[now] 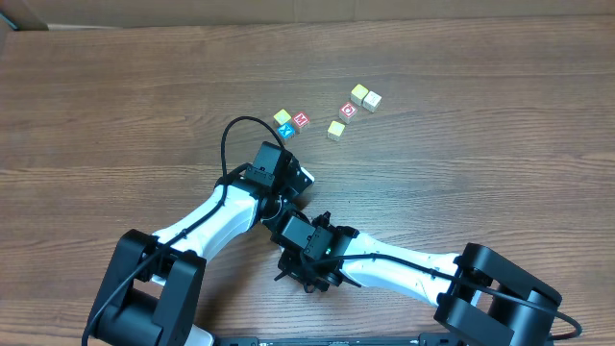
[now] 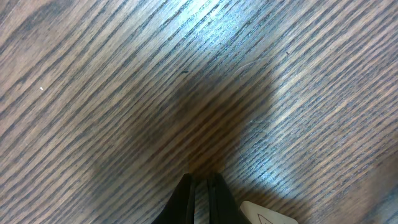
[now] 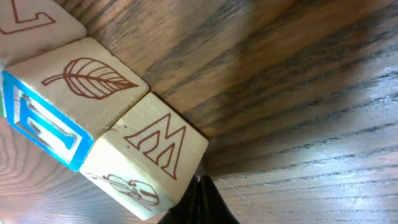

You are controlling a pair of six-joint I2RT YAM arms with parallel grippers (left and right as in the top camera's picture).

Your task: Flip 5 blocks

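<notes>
Both jaws are pressed together and hold nothing.

Right wrist: the right gripper (image 3: 198, 200) has its closed tips low over the desk (image 3: 298, 74), just beside the lower right corner of the M block (image 3: 163, 144); contact I cannot tell. The leaf block (image 3: 87, 87) lies flush against the M block's upper left side, and a third block (image 3: 31, 22) lies beyond that. I judge this the approach to a flip of the M block; how many blocks are already turned cannot be told. The next move calls for a push with closed tips at its free edge to roll it over, or parted jaws to straddle it, worked from the side away from the leaf block.

Left wrist: the left gripper (image 2: 199, 196) points down at bare desk; no M block in sight. A cream corner (image 2: 267, 216) shows low beside the tips, unidentifiable.

Overhead: a red-faced block (image 1: 301, 119) sits with a yellow and a blue face at its left, and four more blocks (image 1: 349, 110) lie loose to its right. Both arms reach in to the middle. Which is which this view does not settle, and the jaws hide under the wrists
</notes>
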